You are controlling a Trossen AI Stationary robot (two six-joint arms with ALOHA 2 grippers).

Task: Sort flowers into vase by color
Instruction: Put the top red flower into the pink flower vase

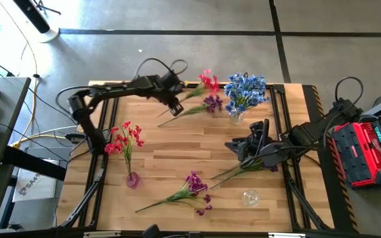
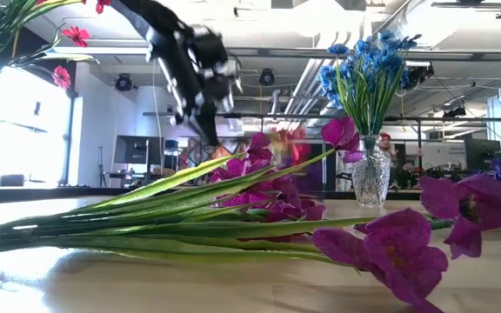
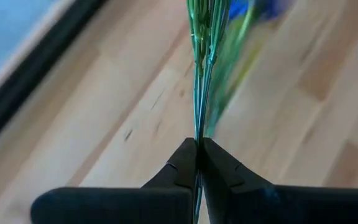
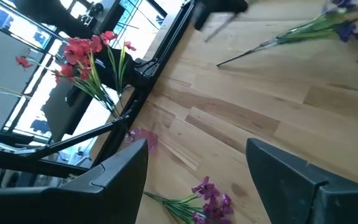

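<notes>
A red flower spray [image 1: 208,81] is off the table at the far middle, with my left gripper [image 1: 176,104] shut on its green stems. Beside it a purple spray [image 1: 211,103] lies flat on the wood. Blue flowers [image 1: 245,91] stand in a clear vase [image 1: 236,118], and red flowers [image 1: 124,139] stand in a pink vase [image 1: 132,179]. Another purple spray [image 1: 194,188] lies near the front. My right gripper [image 1: 240,151] hangs open above a third spray's stem [image 1: 243,168], touching nothing. My left gripper pinches the red spray's bundled green stems [image 3: 199,127] between its two fingers [image 3: 182,163]. The fingers slant downward from the table's left. The stems run on ahead of the fingers toward the blossoms [image 2: 287,143], which are raised above the table.
An empty clear glass vase [image 1: 250,197] stands near the front right. Black frame rails [image 1: 290,132] border the wooden table. Bare wood lies in the table's middle [image 1: 190,145]. A red and black case [image 1: 366,149] sits beyond the right edge.
</notes>
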